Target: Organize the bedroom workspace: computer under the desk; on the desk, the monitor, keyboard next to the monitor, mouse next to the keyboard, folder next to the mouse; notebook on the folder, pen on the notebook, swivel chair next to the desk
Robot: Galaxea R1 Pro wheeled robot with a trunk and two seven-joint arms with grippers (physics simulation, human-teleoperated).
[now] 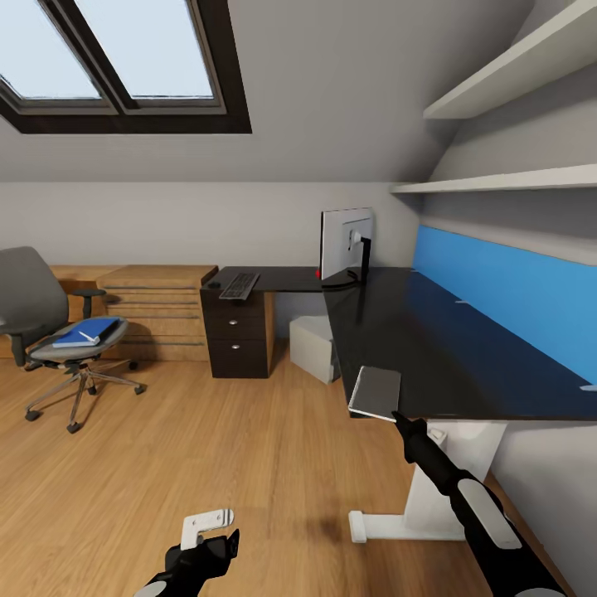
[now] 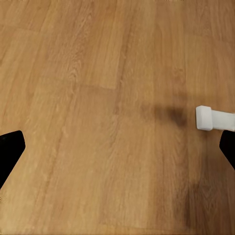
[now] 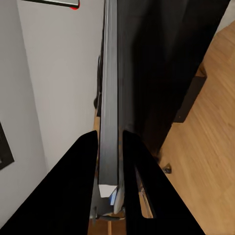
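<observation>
Right hand (image 1: pixel 396 414) pinching thin grey flat notebook (image 1: pixel 376 391) by its near edge, held in the air over black desk's edge. Left hand (image 1: pixel 217 543) spread, idle over floor.

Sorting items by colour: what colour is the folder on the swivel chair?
Blue; the folder shows best in the head view.

Sloped ceiling with skylight (image 1: pixel 116 58), wood floor (image 1: pixel 249 448), white shelves (image 1: pixel 514 75), blue wall panel (image 1: pixel 514 290)

No readable text, label or number appears in any view. The surfaces carry no brand marks or signs.
</observation>
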